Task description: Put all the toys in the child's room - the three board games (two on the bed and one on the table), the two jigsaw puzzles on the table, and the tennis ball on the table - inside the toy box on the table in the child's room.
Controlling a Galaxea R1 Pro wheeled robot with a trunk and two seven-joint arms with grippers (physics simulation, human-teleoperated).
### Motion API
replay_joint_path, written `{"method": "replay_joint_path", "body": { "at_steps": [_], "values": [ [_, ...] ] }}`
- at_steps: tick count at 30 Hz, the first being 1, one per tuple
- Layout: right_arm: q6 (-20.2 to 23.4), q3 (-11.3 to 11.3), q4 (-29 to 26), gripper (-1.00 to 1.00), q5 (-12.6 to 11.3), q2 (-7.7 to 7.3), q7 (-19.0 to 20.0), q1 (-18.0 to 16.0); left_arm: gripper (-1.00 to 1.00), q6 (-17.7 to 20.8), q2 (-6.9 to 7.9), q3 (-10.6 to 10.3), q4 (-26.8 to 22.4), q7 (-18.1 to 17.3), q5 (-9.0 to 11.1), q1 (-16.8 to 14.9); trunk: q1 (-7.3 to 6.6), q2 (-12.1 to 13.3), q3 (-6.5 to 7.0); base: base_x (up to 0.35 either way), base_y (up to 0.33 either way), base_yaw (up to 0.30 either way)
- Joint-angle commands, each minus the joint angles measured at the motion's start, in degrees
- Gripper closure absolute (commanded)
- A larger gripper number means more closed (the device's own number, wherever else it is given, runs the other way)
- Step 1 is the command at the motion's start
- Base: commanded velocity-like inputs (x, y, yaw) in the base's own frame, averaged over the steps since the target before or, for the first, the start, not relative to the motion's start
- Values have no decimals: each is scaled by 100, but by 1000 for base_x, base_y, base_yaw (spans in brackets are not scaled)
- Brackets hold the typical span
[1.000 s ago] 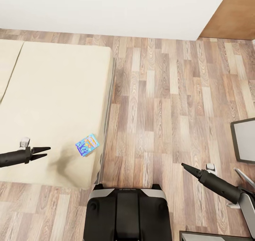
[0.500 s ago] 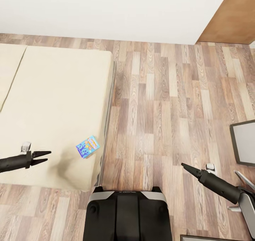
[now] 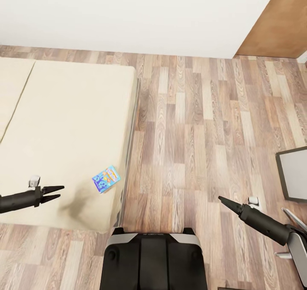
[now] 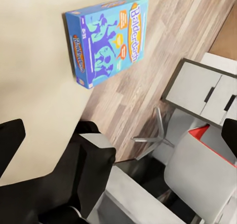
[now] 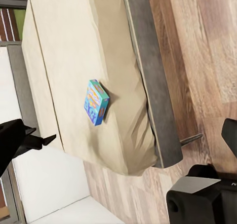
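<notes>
A: Where is the game?

B: The light blue game lies flat on the bed, near the corner closest to the robot and just in from the edge by the floor. In the left wrist view the game shows its printed top and one blue side, lying by the mattress edge with wood planks beyond it.

A: And the left tool?

B: The left tool hangs over the bed, apart from the game and pointing toward it. Its two fingers are spread with a gap between them, and nothing is in it. A dark shadow lies on the mattress between it and the game.

A: The right one?

B: The right tool is over the floor, well apart from the bed. In the head view its fingers line up as a single point, but it is open and carries nothing. In the right wrist view the game sits on the bed above the dark bed frame.

A: Anything else?

B: The robot's black base stands at the bed corner. A dark-framed white drawer unit is at the right edge of the head view, a white wall runs behind the bed, and a brown panel stands at the far right.
</notes>
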Motion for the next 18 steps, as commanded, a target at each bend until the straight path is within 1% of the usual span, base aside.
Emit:
{"method": "replay_joint_path", "body": {
  "at_steps": [1, 8, 13, 18],
  "values": [
    [27, -5, 0, -100, -6, -1, 12, -2, -100, 55, -1, 7, 6, -23, 1, -2, 4, -8, 4, 0, 0, 0],
    [26, -6, 0, -100, -1, 0, 12, -2, -100, 32, 6, 11, 24, -196, -19, -2, 4, -8, 70, 0, 0, 0],
    [28, -7, 0, -100, -3, -2, 20, -2, -100, 22, 17, 9, 31, -438, -49, 4, 4, -8, 117, 0, 0, 0],
    [30, -7, 0, -100, -6, -3, 32, -2, -100, 18, 14, 8, 32, -527, -56, 6, 4, -8, 164, 0, 0, 0]
  ]
}}
